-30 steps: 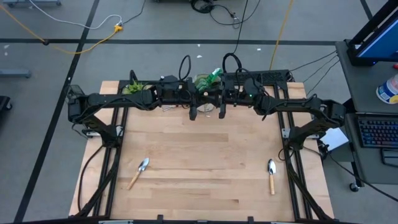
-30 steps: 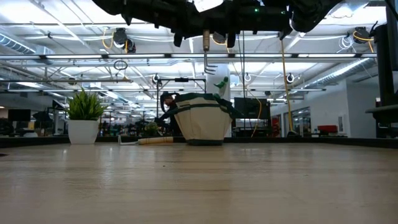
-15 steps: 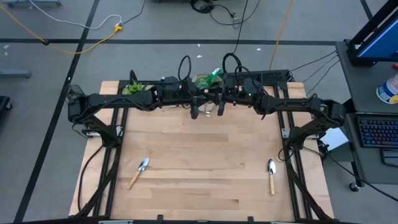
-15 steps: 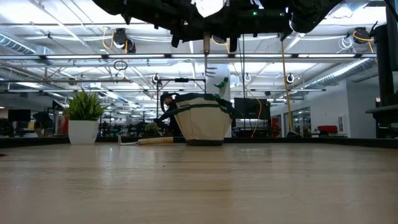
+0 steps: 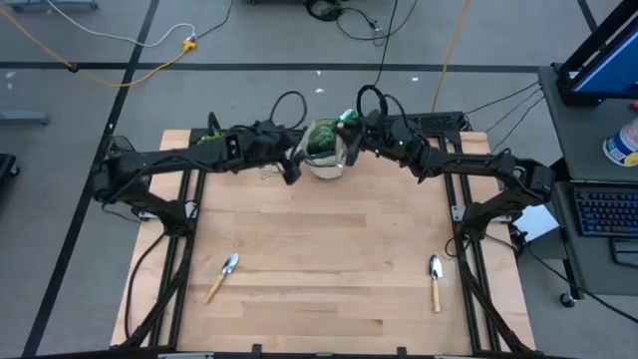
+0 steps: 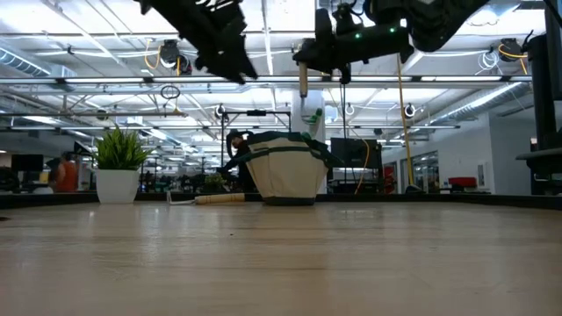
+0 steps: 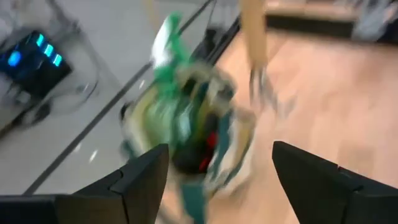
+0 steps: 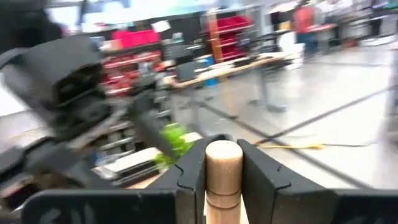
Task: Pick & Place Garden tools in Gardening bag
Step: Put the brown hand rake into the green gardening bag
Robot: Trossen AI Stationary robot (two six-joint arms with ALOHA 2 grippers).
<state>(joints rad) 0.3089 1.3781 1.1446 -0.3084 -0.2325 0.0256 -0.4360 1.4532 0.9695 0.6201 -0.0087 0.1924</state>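
The gardening bag [image 5: 324, 158] [image 6: 285, 171], beige with green trim, stands on its base at the table's far edge. A green spray bottle [image 5: 345, 118] sticks out of it. My right gripper [image 5: 351, 150] [image 8: 224, 158] is shut on a wooden-handled rake [image 6: 303, 83] [image 7: 255, 43], which hangs at the bag's right rim. My left gripper [image 5: 290, 172] [image 7: 221, 158] stands open just left of the bag and holds nothing. Two trowels [image 5: 221, 276] [image 5: 436, 282] lie flat on the table's near half. My right gripper pinches the rake's wooden handle at its free top end [image 8: 224, 163] between its two fingers. The fingers come about level from the table's right and lie across the handle. The rake hangs upright below them, tines [image 7: 268, 93] down, clear of the table.
A potted plant [image 5: 212, 140] [image 6: 118, 167] stands at the far left. Another wooden-handled tool [image 5: 267, 172] [image 6: 215, 198] lies on the table left of the bag, near my left gripper. A person in orange [image 6: 63, 173] is far back in the room.
My left gripper has opened, let go of the rake and drawn back toward the table's left. My right gripper, still shut on the handle, has carried the rake toward the far edge to the bag.
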